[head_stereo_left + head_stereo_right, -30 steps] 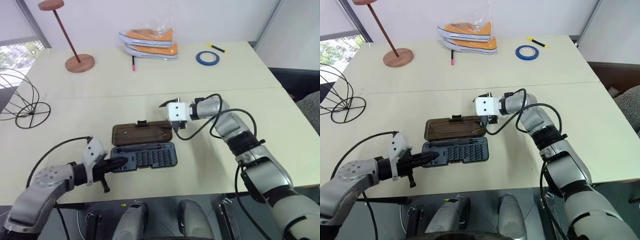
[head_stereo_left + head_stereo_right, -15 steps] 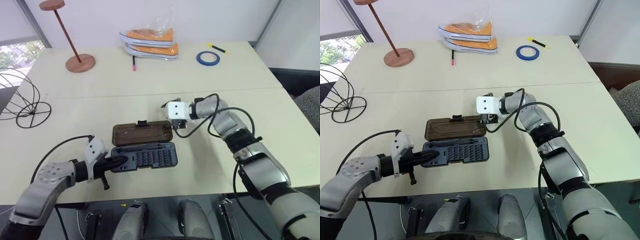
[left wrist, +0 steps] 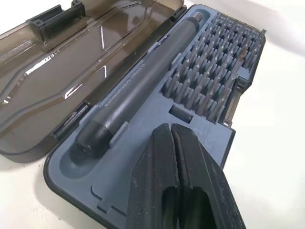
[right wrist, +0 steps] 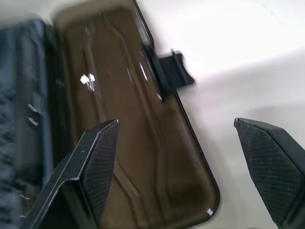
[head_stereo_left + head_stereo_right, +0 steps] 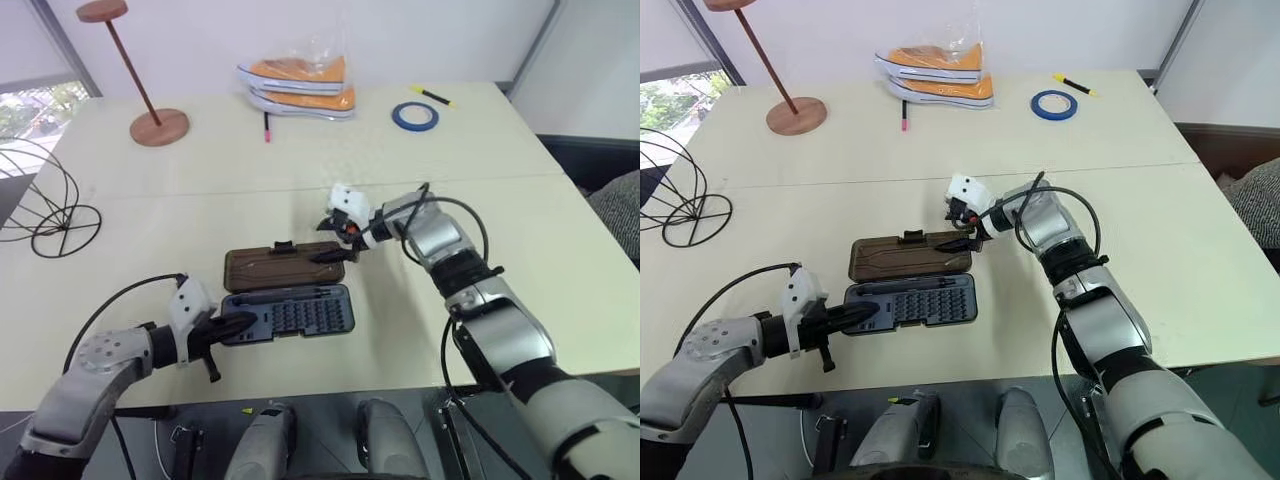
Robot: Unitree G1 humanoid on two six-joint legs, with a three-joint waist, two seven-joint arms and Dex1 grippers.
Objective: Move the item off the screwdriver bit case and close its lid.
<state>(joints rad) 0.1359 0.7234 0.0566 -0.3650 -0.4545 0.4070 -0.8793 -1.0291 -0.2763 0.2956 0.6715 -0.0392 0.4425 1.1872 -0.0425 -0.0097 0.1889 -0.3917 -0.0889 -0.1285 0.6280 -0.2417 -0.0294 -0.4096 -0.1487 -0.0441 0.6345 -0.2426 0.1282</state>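
The screwdriver bit case (image 5: 300, 315) lies open near the table's front edge, with rows of bits and a dark driver handle (image 3: 138, 90) in its base. Its smoky-brown lid (image 5: 280, 268) lies flat on the table behind the base, latch tab (image 4: 174, 71) on the far edge. The item, a black wire globe (image 5: 40, 200), stands on the table at far left, apart from the case. My left gripper (image 5: 240, 323) is shut, its tip resting on the left end of the base. My right gripper (image 5: 328, 242) is open at the lid's right end, fingers straddling that end.
At the back of the table stand a red-brown disc-topped stand (image 5: 150, 120), bagged orange shoes (image 5: 298, 85), a pink pen (image 5: 267, 128), a blue tape roll (image 5: 414, 116) and a yellow-and-black marker (image 5: 434, 96). The table's front edge runs just below the case.
My right gripper has rolled about its own axis and tipped down toward the right end of the lid. The left gripper, the case and the globe have stayed where they were.
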